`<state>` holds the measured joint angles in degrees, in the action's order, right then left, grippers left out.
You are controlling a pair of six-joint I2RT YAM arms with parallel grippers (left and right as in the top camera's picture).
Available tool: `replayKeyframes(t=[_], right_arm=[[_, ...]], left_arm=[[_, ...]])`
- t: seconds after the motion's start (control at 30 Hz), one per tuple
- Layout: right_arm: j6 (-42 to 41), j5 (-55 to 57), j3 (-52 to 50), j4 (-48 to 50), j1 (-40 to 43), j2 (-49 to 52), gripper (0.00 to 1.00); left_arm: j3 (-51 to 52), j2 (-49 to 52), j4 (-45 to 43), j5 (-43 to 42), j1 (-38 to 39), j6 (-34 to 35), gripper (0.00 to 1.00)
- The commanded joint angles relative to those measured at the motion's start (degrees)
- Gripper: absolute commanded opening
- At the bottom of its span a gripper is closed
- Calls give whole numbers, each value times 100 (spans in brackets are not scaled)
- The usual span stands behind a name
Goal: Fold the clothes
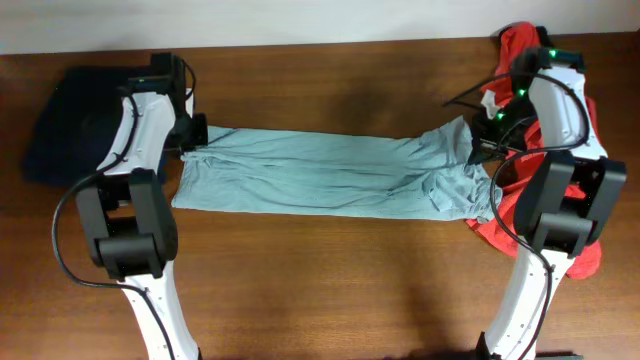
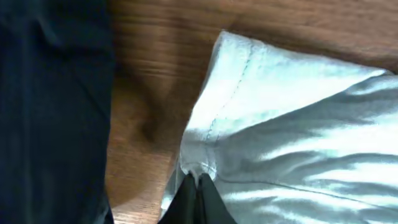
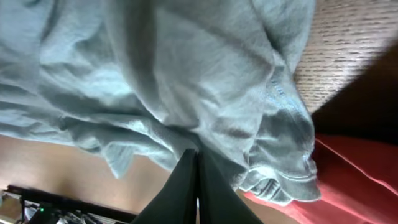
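Pale blue-grey T-shirt (image 1: 320, 172) lies stretched long across the middle of the wooden table (image 1: 330, 290). In the overhead view it runs 9 o'clock to 3 o'clock, resting on the wood, with lengthwise wrinkles. Its 9 o'clock end is fairly smooth and its 3 o'clock end is bunched and crumpled.

Left gripper (image 1: 193, 143) sits at the shirt's 9 o'clock end, jaws closed together and pinching the hem corner. In the left wrist view the dark fingers (image 2: 208, 202) meet at a small pucker of stitched hem, and the cloth fans away toward 2 o'clock.

Right gripper (image 1: 478, 152) sits at the 3 o'clock end, jaws closed tight on a gathered fold of the same shirt. In the right wrist view loose folds crowd round the fingertips, and a thick stitched edge curls at 4 o'clock of them.

Navy garment (image 1: 60, 125) lies at the table's 10 o'clock, partly under the left arm. It is near the T-shirt's end but apart from it; the left wrist view shows a strip of bare wood between them.

Orange-red shirt (image 1: 585, 250) is heaped along the table's right side, from 2 to 4 o'clock, under the right arm. The T-shirt's bunched end touches it and overlaps its edge.
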<state>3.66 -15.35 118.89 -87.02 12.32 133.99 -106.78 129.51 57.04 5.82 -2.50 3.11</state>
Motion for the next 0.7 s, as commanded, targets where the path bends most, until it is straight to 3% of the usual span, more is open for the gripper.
replayKeyframes(t=[0.0, 0.03, 0.07, 0.3, 0.4, 0.67], right_arm=[[63, -42, -66, 17, -31, -120, 9], [63, -26, -66, 15, -31, -120, 15], [61, 20, -66, 13, -24, -122, 25], [59, 98, 723, -258, -24, -131, 69], [59, 96, 1368, -542, -24, -131, 73], [63, -295, 2542, -1032, -50, -170, 78]], left_arm=[[96, -186, -87, 42, -26, 33, 24], [96, -186, -103, 44, -28, 33, 30], [94, -188, -131, 44, -28, 33, 42], [-415, -352, 70, 46, -28, 33, 72], [-774, -496, 286, 92, -28, 28, 81], [-1169, -817, 695, 114, -33, 31, 85]])
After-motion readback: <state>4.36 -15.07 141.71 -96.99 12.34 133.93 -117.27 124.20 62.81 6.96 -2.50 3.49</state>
